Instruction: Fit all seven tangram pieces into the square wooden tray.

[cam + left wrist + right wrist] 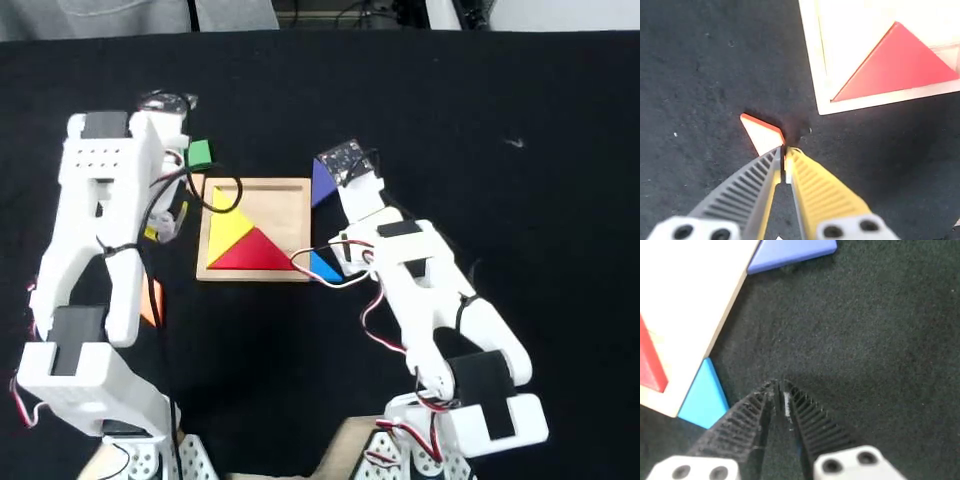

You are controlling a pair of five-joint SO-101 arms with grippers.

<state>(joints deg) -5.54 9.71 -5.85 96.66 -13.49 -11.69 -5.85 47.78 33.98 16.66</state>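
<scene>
Pointing inward, the red triangle (255,252) lies long-edge against the tray (276,205) rim.

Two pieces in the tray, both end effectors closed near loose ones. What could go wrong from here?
1. The left end effector is shut with its tips in the air, not yet at the orange triangle. Advancing would likely shove the piece rather than grasp it.
2. The light blue triangle lies against the wooden tray edge, so the right end effector may lack room on that side and nudge the tray.
</scene>
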